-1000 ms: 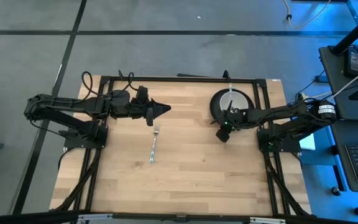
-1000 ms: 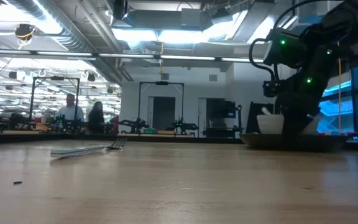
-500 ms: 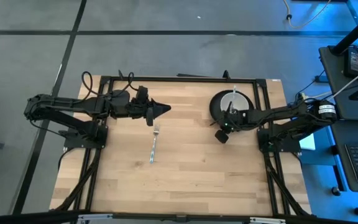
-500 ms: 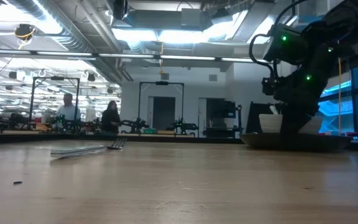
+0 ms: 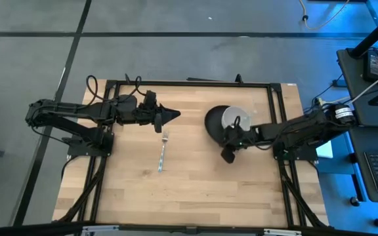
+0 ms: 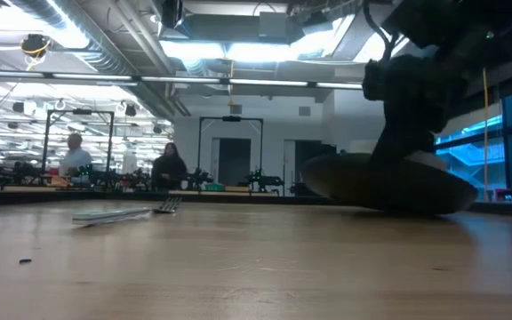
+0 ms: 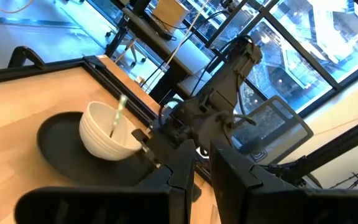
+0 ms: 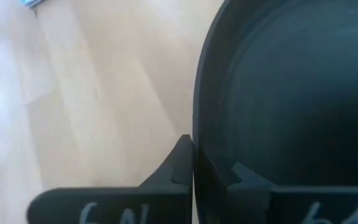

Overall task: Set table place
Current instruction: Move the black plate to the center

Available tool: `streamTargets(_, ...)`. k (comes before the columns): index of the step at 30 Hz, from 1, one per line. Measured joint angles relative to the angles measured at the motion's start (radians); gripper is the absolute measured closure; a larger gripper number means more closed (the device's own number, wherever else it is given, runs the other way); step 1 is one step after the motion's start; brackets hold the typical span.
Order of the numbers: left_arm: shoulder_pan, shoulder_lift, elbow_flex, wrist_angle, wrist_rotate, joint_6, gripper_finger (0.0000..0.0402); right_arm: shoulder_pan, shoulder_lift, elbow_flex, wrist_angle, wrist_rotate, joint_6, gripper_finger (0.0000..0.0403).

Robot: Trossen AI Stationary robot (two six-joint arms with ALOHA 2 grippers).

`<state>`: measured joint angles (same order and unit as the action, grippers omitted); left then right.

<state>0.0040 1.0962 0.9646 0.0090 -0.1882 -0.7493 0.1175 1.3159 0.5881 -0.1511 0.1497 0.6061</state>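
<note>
A round black plate point(image 5: 214, 122) lies right of the table's point(image 5: 195, 190) middle. It carries a white bowl point(image 5: 232, 118) with a spoon point(image 7: 118, 112) standing in it. My right gripper point(image 5: 232, 136) is shut on the plate's near-right rim. In the low view the plate point(image 6: 372, 182) sits tilted, its left side raised. A silver fork point(image 5: 163, 152) lies flat on the wood left of centre. My left gripper point(image 5: 174, 115) hovers beyond the fork's tines, pointing toward the plate, with a narrow gap between its fingers point(image 7: 185, 177) and nothing in it. My right gripper pinches the plate's rim point(image 8: 197, 124) between its two fingers, one on the outside and one on the inner face. It comes from the table's right side, slanting down. The plate is tilted in the hold; whether its underside rests on the table I cannot tell.
Black frame rails point(image 5: 189, 83) edge the tabletop. Bare wood stretches along the near half of the table. People point(image 6: 167, 167) stand far off in the room behind the table.
My right gripper has shut on the plate's rim and drawn it toward the table's left and a little nearer. The plate, with the bowl and spoon, has moved toward the middle and now sits tilted. My left arm has kept still.
</note>
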Motion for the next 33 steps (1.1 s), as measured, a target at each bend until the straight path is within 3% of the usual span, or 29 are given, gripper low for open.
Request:
streamTargets(5,0.000,0.000,0.000,0.000,0.000,0.000,0.0358,0.051,0.050,0.000,0.013,-0.043,0.045,0.0392)
streamTargets(12,0.000,0.000,0.000,0.000,0.000,-0.006,0.0358,0.140,0.183,0.024,0.170,-0.079,0.111,0.0392)
streamTargets(22,0.000,0.000,0.000,0.000,0.000,-0.007,0.0358,0.223,0.445,0.309,0.148,-0.185,0.079,0.0392)
streamTargets(33,0.000,0.000,0.000,0.000,0.061,-0.009,0.0358,0.227,0.570,0.556,0.069,-0.195,0.002,0.0393)
